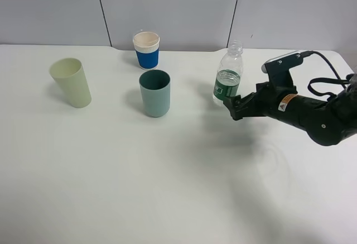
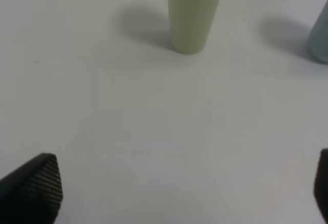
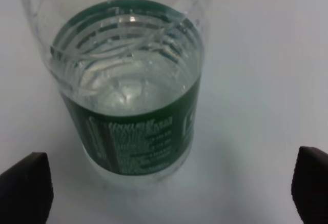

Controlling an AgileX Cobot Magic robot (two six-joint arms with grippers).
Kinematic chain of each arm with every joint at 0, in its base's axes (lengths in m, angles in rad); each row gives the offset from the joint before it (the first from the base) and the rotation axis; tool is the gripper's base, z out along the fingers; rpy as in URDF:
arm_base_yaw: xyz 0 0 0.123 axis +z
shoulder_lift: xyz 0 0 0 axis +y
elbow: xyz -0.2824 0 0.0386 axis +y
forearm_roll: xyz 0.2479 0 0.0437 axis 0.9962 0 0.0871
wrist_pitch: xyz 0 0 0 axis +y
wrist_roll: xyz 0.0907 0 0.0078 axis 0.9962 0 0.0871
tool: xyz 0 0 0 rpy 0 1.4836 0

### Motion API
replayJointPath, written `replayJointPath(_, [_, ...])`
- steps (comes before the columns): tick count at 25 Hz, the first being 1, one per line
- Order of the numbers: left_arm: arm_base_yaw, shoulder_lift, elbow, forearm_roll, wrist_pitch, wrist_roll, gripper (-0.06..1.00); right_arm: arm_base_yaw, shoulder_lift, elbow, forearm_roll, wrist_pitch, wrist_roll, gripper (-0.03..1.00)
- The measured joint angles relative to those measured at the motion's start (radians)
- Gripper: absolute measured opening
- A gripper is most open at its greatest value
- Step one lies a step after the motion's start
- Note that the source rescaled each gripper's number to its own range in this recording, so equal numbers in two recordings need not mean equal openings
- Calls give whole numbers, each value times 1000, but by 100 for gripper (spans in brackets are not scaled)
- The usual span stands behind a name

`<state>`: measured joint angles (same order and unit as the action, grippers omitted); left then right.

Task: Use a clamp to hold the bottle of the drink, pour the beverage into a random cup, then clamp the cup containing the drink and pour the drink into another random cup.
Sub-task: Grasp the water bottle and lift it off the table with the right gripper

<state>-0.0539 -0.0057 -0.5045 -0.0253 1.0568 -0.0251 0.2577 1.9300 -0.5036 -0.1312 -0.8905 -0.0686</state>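
The clear bottle with a dark green label stands upright and uncapped on the white table, right of centre. My right gripper is just in front of its base, open, with the bottle apart from both fingers. In the right wrist view the bottle fills the frame, clear beverage showing inside, and my right gripper spreads wide at its foot. The teal cup stands at centre and the pale green tapered cup at far left. The left wrist view shows my left gripper open over bare table, facing the pale green cup.
A blue-and-cream cup stands behind the teal cup near the back wall. The teal cup's edge shows in the left wrist view. The white table stretches toward the front. My left arm does not show in the high view.
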Motion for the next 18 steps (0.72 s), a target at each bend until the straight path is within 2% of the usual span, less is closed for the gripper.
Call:
replayJointPath(11, [0,0,0,0,0,0,100,0,77,-1,7,-159,-37,100])
replayJointPath(18, [0,0,0,0,0,0,100,0,141,-70,-34,-179,-44,100])
